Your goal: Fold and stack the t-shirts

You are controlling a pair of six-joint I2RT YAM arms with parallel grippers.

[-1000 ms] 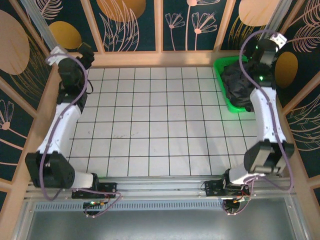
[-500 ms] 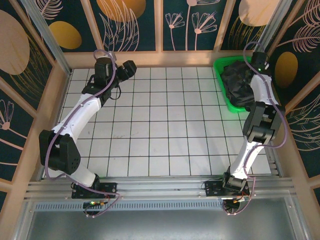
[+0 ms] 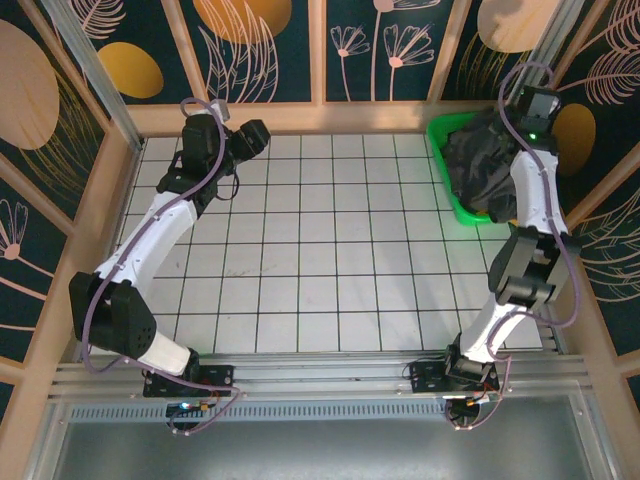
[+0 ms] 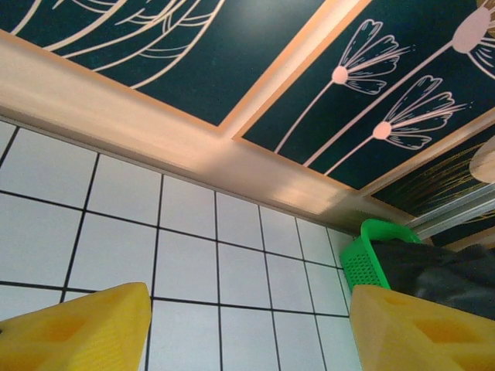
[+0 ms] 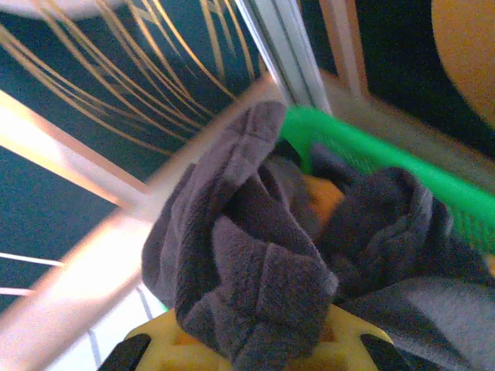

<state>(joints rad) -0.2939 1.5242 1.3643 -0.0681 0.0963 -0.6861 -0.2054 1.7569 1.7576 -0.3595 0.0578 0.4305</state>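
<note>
Since half a second ago the right arm (image 3: 530, 200) has raised its wrist at the far-right corner of the desk (image 3: 300, 260), and the dark t-shirt (image 3: 478, 165) has come up with it. The left arm (image 3: 150, 230) barely shifted. A second ago it was back along the left edge.

Right arm: base at the near edge, elbow bent near the right edge, forearm reaching away over the green basket (image 3: 445, 195). The right jaws are pressed together, pinching a thick wad of dark t-shirt, seen up close in the right wrist view.

Left arm: stretched from the near-left to the far-left corner, wrist turned toward the far edge. The left jaws are spread wide with only tiles between them.

The dark t-shirt is crumpled in the basket at the far-right corner. Its pulled-up part runs toward that corner, and I cannot tell collar or hem direction. The orange-yellow t-shirt (image 5: 325, 197) is a small patch under it in the basket.
</note>
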